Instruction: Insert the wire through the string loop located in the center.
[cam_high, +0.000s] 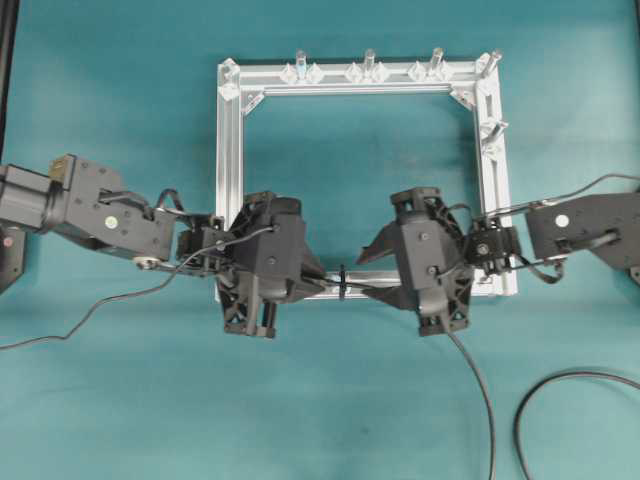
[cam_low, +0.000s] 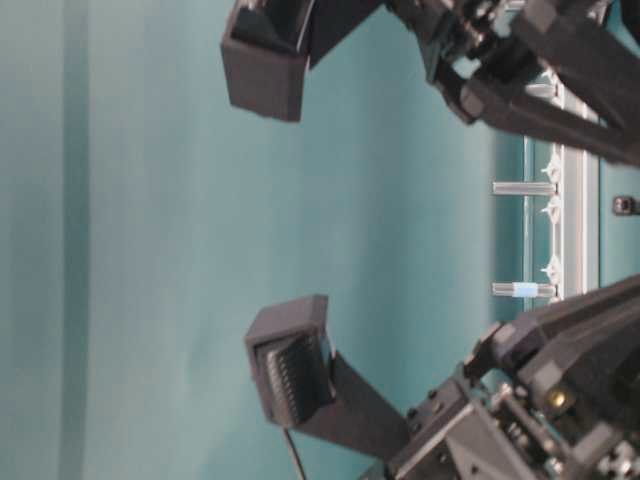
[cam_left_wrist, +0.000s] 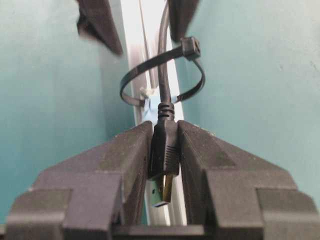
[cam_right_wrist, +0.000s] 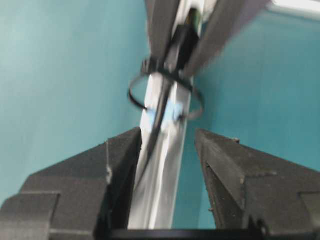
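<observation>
the wire (cam_left_wrist: 162, 95) already runs through the string loop (cam_left_wrist: 131, 80) mid-frame, left gripper (cam_left_wrist: 164, 150) clenching its plug, right gripper (cam_right_wrist: 167, 145) released, only pulling slack left.

**Right wrist cam: cable ran through the loop, near jaws spread**

The right black foam-padded gripper (cam_right_wrist: 167, 145) sat with its jaws apart, nothing pinched between them. A thin black cable (cam_right_wrist: 159, 117) ran up the gap along the silver aluminium rail (cam_right_wrist: 162, 175) and passed through the thin black cord ring (cam_right_wrist: 136, 82). Just past that ring, the other dark gripper (cam_right_wrist: 185, 35) squeezed the cable's plug. Teal tabletop (cam_right_wrist: 65, 75) all around, slightly blurred.
</observation>
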